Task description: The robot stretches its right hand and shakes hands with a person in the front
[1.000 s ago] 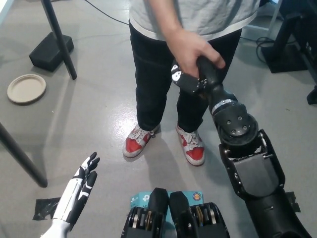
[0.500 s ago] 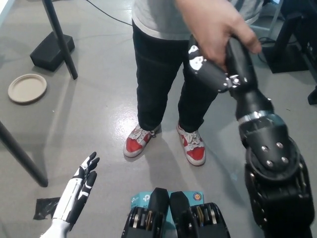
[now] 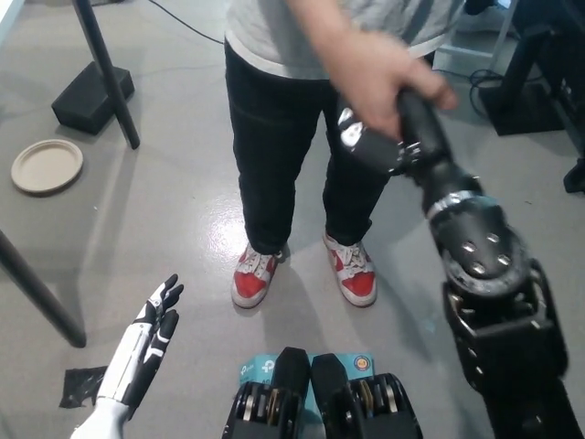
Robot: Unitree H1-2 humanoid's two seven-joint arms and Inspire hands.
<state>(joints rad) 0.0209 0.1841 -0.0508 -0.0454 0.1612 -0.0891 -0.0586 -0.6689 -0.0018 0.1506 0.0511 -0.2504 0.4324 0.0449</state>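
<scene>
A person in a grey shirt, black trousers and red-and-white shoes (image 3: 349,272) stands just in front of me. The person's hand (image 3: 379,78) is wrapped over my black right hand (image 3: 370,146), which is stretched forward and up at the picture's upper middle, its fingers straight in the clasp. Most of my right hand is hidden under the person's grip. My black right forearm (image 3: 471,233) runs back toward the bottom right. My white left hand (image 3: 146,343) rests low at the lower left, open, fingers straight and holding nothing.
A tan paper plate (image 3: 46,166) lies on the grey floor at the left. A black block (image 3: 91,94) and a slanted black pole (image 3: 105,69) stand behind it. Black equipment stands fill the top right (image 3: 539,73). A dark table leg (image 3: 37,293) crosses the left edge.
The clasped hands rose and came nearer over the first half second, then dropped a little and shifted left. The person leaned slightly left. My left hand stayed put.
</scene>
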